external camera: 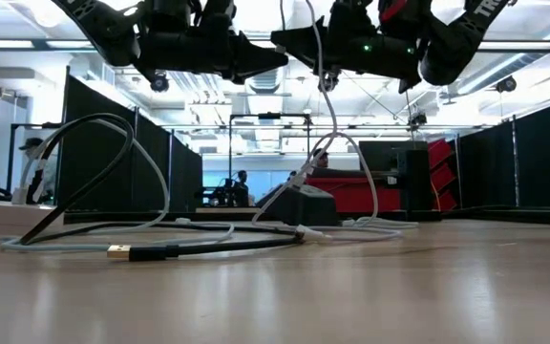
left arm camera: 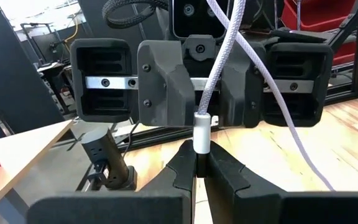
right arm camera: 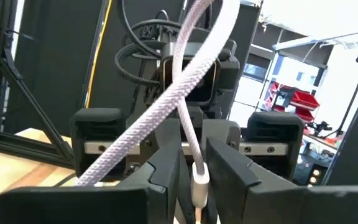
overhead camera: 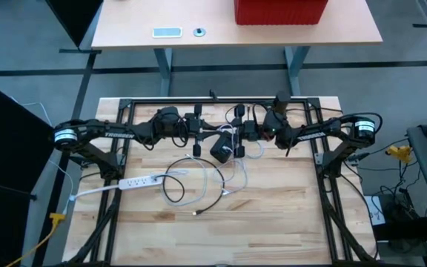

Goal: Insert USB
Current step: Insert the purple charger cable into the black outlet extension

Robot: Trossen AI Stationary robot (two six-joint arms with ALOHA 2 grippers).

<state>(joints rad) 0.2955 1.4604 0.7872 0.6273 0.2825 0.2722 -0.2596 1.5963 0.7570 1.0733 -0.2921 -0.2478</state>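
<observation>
Left gripper [overhead camera: 196,127]: raised above the table near its far edge, pointing toward the other arm – its jaws are clenched on a white plug [left arm camera: 202,132] of the pale braided cable [left arm camera: 224,56], which rises from between the fingertips.

Right gripper [overhead camera: 252,130]: facing the left one at the same height, close to it; its fingers [right arm camera: 164,167] are part open around the same white plug [right arm camera: 199,188], with the pale braided cable arching up and away.

Between the grippers: the two arms meet nose to nose over the far middle of the table (each wrist view is filled by the other arm's dark gripper body).

White cable: hangs from the meeting point in loops and runs down to the wooden table [overhead camera: 273,215].

Black block [overhead camera: 220,150]: a dark adapter-like body on the table just in front of the grippers, with cables around it.

Power strip [overhead camera: 134,182]: white, lying on the left part of the table, its cord trailing off the left edge.

Black cable [overhead camera: 175,185]: coiled beside the power strip's end – its gold-coloured USB plug [external camera: 120,252] lies flat on the wood, apart from both grippers.

Background: a desk beyond the table carries a red bin [overhead camera: 280,11].
</observation>
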